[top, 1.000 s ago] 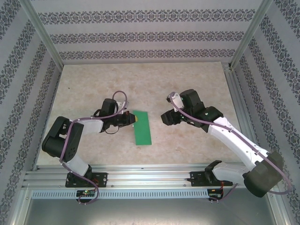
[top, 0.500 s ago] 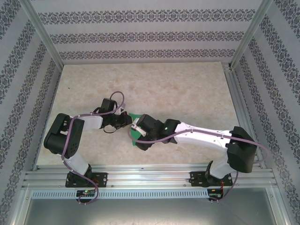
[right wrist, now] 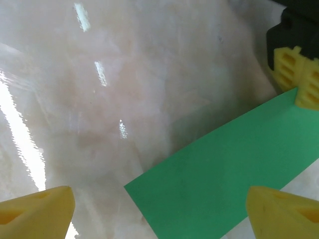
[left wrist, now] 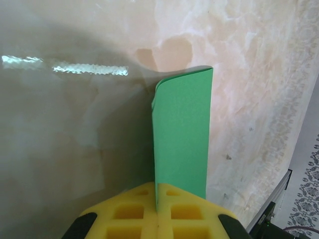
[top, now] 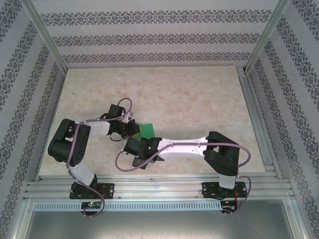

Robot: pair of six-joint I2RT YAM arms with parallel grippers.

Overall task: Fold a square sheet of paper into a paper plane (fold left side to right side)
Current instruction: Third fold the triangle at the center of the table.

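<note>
The square sheet of paper (top: 147,130) lies folded in half as a narrow green strip on the marble table; it has no paper plane shape. My left gripper (top: 133,130) is shut on the strip's left edge, and its yellow pads (left wrist: 124,214) pinch the two layers of paper (left wrist: 182,134). In the right wrist view the same left gripper (right wrist: 298,89) holds the far corner of the paper (right wrist: 234,174). My right gripper (top: 144,160) hovers over the strip's near end. It stands wide open (right wrist: 159,211), one yellow fingertip (right wrist: 37,209) off the paper, nothing between the jaws.
The pale marble tabletop (top: 199,94) stretches behind and to the right of the arms. Patterned walls and an aluminium frame (top: 246,69) close it in. The right arm's forearm (top: 184,147) lies across the near middle of the table.
The right arm swung from the right side across to the near end of the green strip, and its jaws opened wider. The left gripper kept its hold in place.
</note>
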